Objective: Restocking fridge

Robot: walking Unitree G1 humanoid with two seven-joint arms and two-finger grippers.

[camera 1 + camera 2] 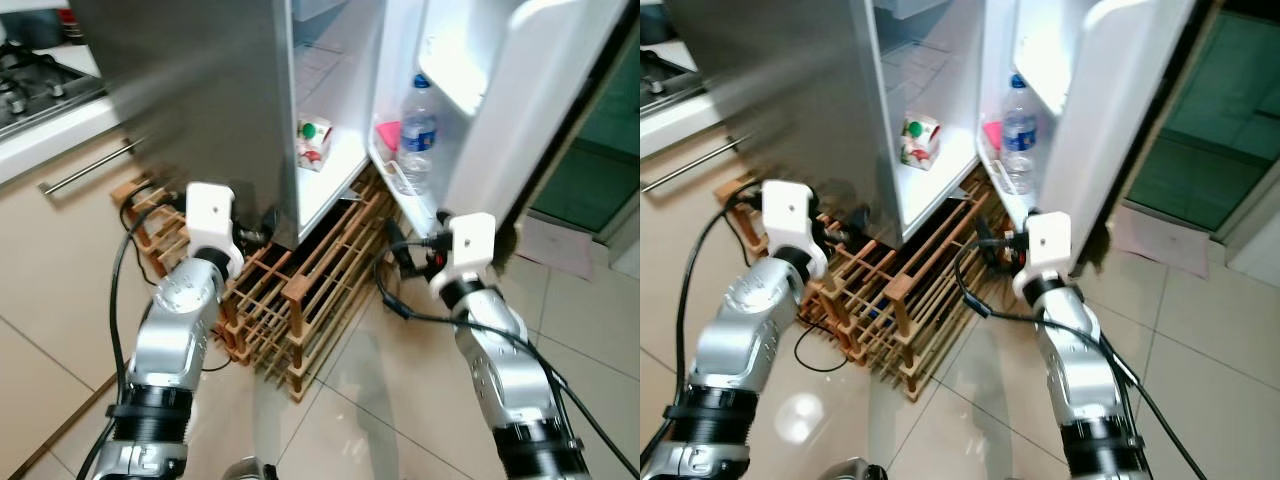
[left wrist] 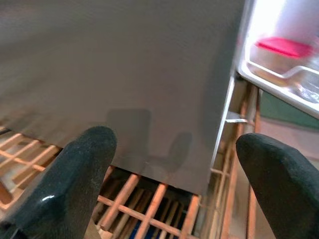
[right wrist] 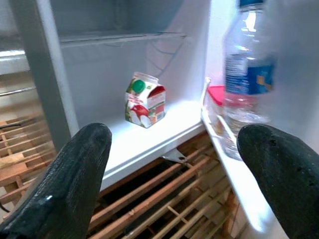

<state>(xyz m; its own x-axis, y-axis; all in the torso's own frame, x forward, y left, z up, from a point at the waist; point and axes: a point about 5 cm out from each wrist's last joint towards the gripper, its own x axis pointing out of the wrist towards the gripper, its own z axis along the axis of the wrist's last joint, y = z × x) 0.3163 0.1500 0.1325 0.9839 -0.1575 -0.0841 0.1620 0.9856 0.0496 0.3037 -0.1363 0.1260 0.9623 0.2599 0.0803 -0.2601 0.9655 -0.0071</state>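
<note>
Inside, carton on fridge shelf, bottle in door

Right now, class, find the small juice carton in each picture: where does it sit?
Left eye view: carton on the fridge's bottom shelf, upper middle.
Right eye view: carton, left of centre, same shelf.
Left wrist view: not in it.
Right wrist view: carton near centre.
Shared landmark: water bottle in the door rack.
</note>
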